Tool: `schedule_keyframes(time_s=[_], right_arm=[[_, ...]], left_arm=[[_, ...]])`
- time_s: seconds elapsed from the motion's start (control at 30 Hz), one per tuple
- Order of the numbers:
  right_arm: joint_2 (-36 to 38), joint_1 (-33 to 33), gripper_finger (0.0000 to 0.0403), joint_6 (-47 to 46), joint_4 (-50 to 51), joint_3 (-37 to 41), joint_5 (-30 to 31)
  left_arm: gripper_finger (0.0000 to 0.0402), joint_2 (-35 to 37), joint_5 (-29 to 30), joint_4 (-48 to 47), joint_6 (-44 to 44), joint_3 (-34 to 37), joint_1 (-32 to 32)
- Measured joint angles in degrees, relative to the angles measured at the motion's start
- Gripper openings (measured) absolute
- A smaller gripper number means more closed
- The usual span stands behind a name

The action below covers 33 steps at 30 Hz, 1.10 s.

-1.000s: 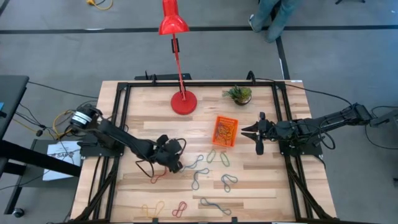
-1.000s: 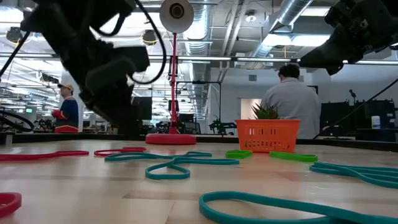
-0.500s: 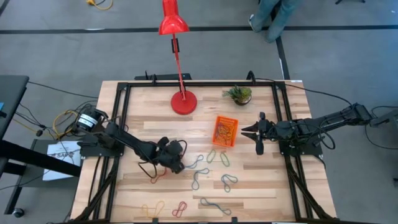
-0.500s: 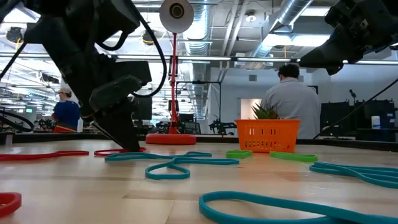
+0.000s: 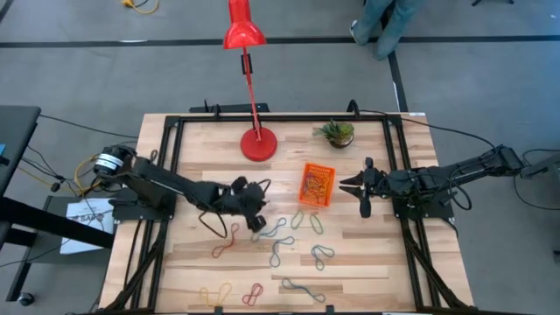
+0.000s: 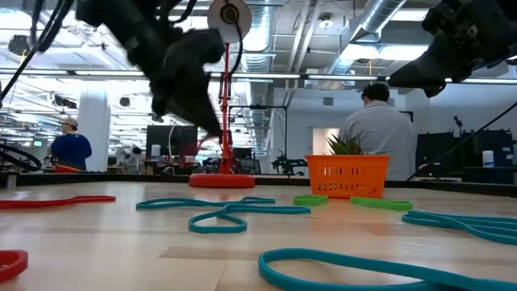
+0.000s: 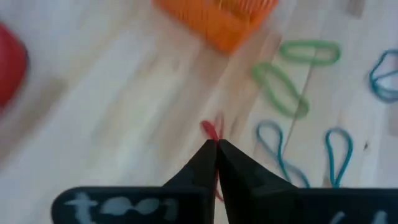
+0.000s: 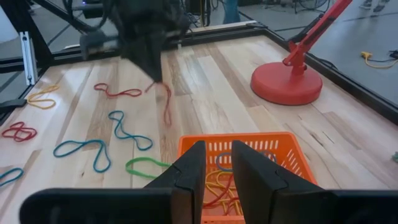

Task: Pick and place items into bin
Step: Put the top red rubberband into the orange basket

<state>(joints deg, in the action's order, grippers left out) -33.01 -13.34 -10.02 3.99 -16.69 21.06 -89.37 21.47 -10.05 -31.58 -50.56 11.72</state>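
My left gripper hangs above the table's middle, left of the orange bin, and is shut on a red band. The bin has several bands inside. More bands lie flat on the wood: two other red ones, teal ones, green ones, a grey one and a yellow one. My right gripper waits open in the air just right of the bin, its fingers toward the bin's near wall. My left gripper pinches the red band between its two shut fingertips, at the band's upper end. The fingers point slantwise down. The band is lifted off the table and hangs slack below them.
A red lamp stands on its round base at the far side, with a small potted plant to its right. A black frame runs along the table's edges. People stand in the room beyond.
My left gripper stood with its fingertips at the table on a red band. It has risen and moved toward the right and far edges, toward the bin. The red band came up with it and now hangs clear of the wood.
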Motion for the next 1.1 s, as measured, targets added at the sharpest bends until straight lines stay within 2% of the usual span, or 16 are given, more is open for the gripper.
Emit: schedule_keyframes(time_s=[0.17,0.3,0.47,0.6,0.87,1.1], right_arm=[[0.0,0.0,0.007,0.0,-0.1,0.0,0.0],[0.0,0.0,0.007,0.0,-0.1,0.0,0.0],[0.0,0.0,0.007,0.0,-0.1,0.0,0.0],[0.0,0.0,0.007,0.0,-0.1,0.0,0.0],[0.0,0.0,0.007,0.0,-0.1,0.0,0.0],[0.0,0.0,0.007,0.0,0.0,0.0,0.0]], left_arm=[[0.0,0.6,-2.2,0.9,9.8,-6.0,-3.8],[0.0,-1.6,-5.2,3.4,16.6,-9.6,-6.8],[0.0,-5.2,-11.9,10.0,22.5,-12.1,-10.4],[0.0,-9.2,-16.1,14.1,24.4,-14.0,-12.9],[0.0,-19.6,-20.2,21.8,26.8,-19.4,-15.4],[0.0,-27.7,-21.8,20.3,26.9,-27.5,-16.3]])
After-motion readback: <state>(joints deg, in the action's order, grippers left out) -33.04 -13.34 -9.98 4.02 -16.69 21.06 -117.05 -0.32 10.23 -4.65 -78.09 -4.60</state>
